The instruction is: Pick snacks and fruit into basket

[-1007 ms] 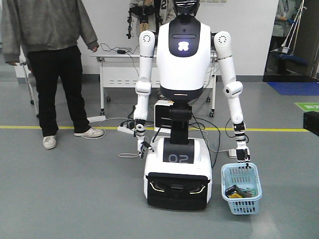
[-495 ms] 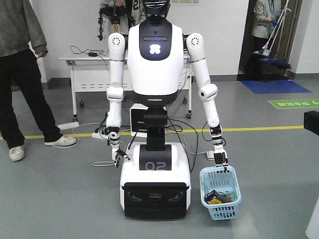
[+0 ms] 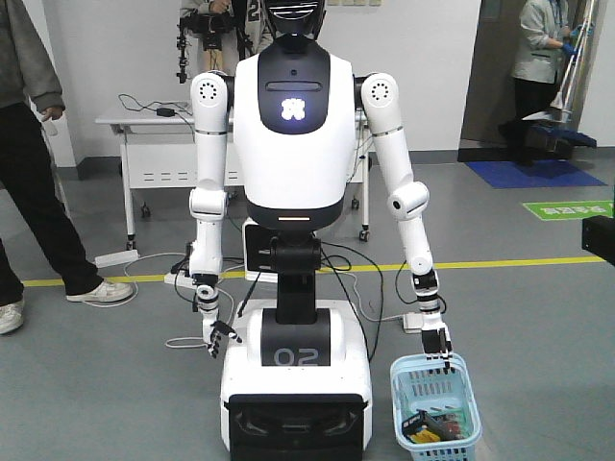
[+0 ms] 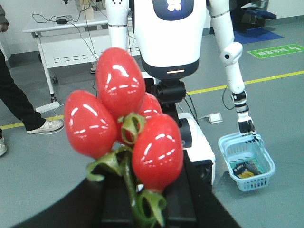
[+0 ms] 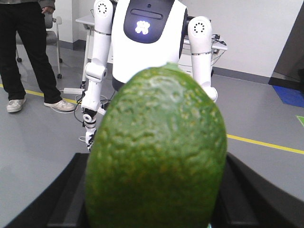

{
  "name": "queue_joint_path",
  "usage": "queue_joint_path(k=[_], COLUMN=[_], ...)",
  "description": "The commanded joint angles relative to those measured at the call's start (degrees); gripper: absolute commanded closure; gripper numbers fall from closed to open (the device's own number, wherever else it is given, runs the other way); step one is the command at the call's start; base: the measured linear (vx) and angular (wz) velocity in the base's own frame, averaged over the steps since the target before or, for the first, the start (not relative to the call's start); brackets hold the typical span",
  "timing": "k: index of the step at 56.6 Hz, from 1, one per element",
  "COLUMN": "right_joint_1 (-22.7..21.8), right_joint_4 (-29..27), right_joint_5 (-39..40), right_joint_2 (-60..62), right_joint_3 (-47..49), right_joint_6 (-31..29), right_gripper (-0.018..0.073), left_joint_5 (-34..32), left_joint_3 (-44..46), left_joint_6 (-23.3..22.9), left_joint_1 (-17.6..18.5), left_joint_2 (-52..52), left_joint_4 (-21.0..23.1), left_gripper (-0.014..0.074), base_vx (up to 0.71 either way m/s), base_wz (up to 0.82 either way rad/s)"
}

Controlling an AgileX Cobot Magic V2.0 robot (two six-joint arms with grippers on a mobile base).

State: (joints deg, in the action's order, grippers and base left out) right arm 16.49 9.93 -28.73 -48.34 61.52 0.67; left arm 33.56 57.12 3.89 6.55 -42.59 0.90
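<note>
The left hand is holding a glossy red bunch of plastic fruit with a green stem close before its camera. The right hand is gripping a bumpy green oval fruit. Far ahead, the light blue slatted plastic basket is hanging from a white humanoid robot's arm, just above the grey floor.

Left gripper showed only its black fingers low in the wrist view, clamped on the stem end of the red fruit bunch. Right gripper had a black finger on each side of the green fruit, gripping it. Arms and wrists were out of view.
</note>
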Motion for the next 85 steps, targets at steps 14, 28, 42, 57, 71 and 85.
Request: queue_joint_path(k=[14, 28, 42, 57, 71, 85], right_joint_1=[-0.3, -0.3, -0.3, -0.3, -0.3, -0.3], right_joint_4=[1.1, 1.1, 1.1, 1.1, 1.1, 1.1], right_joint_5=[5.0, 4.9, 5.0, 5.0, 5.0, 5.0], right_joint_2=[0.2, 0.2, 0.2, 0.2, 0.2, 0.2], right_joint_3=[1.7, 1.7, 1.7, 1.7, 1.7, 1.7], right_joint_6=[-0.3, -0.3, -0.3, -0.3, -0.3, -0.3], right_gripper=[0.0568, 0.0568, 0.0568, 0.0568, 0.0568, 0.0568], left_joint_5=[-4.7, -4.7, -4.7, -4.7, -4.7, -4.7], left_joint_3=[1.7, 1.7, 1.7, 1.7, 1.7, 1.7], left_joint_6=[-0.4, -0.4, -0.4, -0.4, -0.4, -0.4], left_joint_1=[0.0, 0.0, 0.0, 0.0, 0.0, 0.0], left_joint_2=[0.2, 0.2, 0.2, 0.2, 0.2, 0.2], left_joint_4=[0.3, 0.3, 0.3, 0.3, 0.3, 0.3], left_gripper=[0.0600, 0.0600, 0.0600, 0.0600, 0.0600, 0.0600], base_vx=[0.43, 0.41, 0.32, 0.23, 0.15, 0.08], base_wz=[0.02, 0.01, 0.03, 0.05, 0.04, 0.01])
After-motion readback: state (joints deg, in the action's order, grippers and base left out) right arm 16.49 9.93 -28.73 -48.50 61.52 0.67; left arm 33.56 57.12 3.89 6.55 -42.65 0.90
